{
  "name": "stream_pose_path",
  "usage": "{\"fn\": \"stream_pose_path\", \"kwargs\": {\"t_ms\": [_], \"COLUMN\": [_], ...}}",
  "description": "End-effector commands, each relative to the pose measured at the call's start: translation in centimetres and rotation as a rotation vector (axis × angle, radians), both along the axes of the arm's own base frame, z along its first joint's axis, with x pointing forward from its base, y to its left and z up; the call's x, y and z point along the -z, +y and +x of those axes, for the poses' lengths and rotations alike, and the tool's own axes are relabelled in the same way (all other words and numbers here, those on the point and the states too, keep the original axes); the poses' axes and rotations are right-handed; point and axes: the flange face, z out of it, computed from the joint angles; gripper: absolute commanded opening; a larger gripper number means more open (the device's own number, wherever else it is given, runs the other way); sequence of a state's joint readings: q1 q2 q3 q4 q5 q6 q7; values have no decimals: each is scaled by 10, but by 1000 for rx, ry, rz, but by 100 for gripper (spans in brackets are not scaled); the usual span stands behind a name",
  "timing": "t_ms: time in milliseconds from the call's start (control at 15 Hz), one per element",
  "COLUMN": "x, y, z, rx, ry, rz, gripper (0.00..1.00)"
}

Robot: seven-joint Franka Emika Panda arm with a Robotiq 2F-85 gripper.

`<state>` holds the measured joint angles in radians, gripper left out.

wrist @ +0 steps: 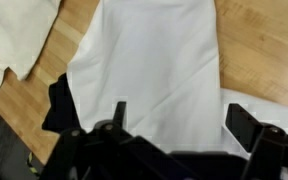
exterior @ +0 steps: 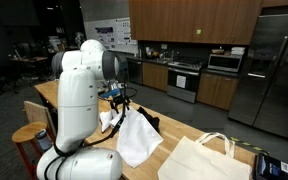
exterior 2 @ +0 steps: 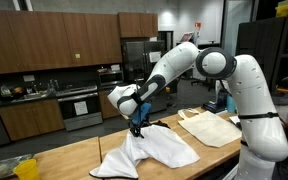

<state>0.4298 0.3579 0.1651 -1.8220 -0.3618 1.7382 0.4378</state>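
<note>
Site: a long wooden tabletop beside a kitchen, with the white arm bent over its middle.

Thing in hand: none; a white cloth lies in the middle of the tabletop directly under the arm.

Cloth position: in both exterior views it lies on the tabletop below the wrist. There it lies in a broad sheet, and its folds are spread on the wood.

Fingers: pointing down at the cloth. In the wrist view they stand either side of the sheet, with white fabric filling the space between them.

Grip state: open, holding nothing. The wrist view shows a gap between the fingers and no clear point of contact.

Beneath the cloth: a dark item shows at one edge in the wrist view. Its nature is not clear.

Nearby: a cream tote bag lies flat on the tabletop, near the cloth and apart from it.

Progress: the cloth is on the tabletop and nothing has been carried clear.

Outstanding: the spread folds and the dark item underneath have not been dealt with.
</note>
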Motion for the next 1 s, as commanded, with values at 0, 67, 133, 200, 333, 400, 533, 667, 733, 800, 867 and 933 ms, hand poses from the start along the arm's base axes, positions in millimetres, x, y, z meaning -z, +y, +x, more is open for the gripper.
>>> {"fn": "stream_pose_path", "kwargs": {"t_ms": [0,67,133,200,333,400,533,667,733,800,867,933], "x": [-3,-4,-5,-5,-4,-3,-5,-11,-16,-20,-25,-30], "y": [-5,-10,-13,-15,-14,-11,-17,-29,-36,-43,-52,-62], "z": [-2,-2,-2,-2,-3,-4,-9,-14,-18,-22,-25,-26], "rx": [16,24,29,31,29,-109,-217,-326,-381,-435,-490,-540], "ry": [26,37,40,42,45,64,93,130,142,152,144,126], "rz": [3,7,8,8,7,48,33,20,12,8,-5,-17], "gripper": [100,100,100,100,100,100,100,100,100,100,100,100]}}
